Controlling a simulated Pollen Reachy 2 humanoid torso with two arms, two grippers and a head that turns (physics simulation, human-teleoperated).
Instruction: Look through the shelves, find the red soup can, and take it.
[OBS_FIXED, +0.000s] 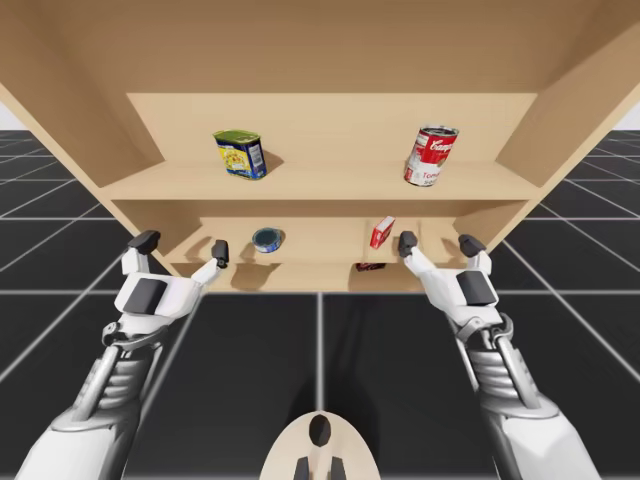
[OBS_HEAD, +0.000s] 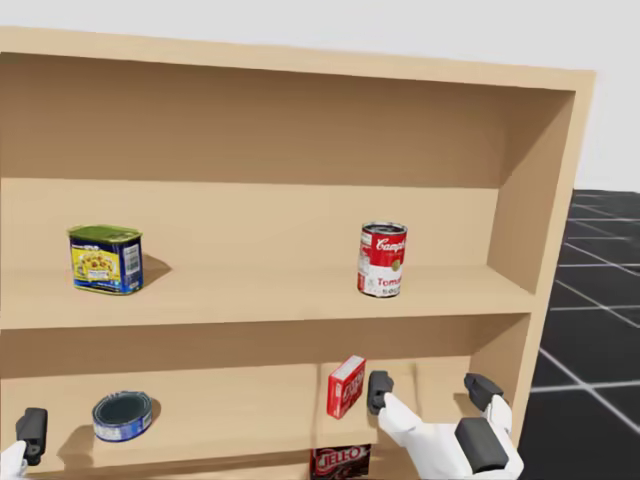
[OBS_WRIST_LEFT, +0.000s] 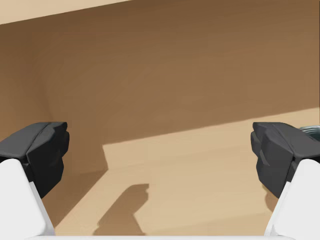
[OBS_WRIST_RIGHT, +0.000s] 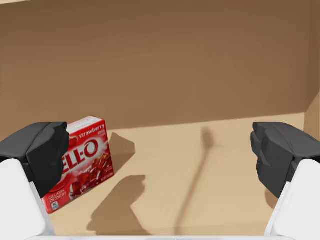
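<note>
Left gripper (OBS_FIXED: 183, 246) and right gripper (OBS_FIXED: 437, 243) both gape wide at the lower shelf (OBS_FIXED: 320, 242); red soup can (OBS_FIXED: 431, 156), white script on its label, stands 1 shelf up.

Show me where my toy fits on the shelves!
Upper shelf: bare between the yellow tin and the red soup can. Lower shelf: bare between the blue tin and the red box. Crowded around that box, beside my right gripper.
</note>
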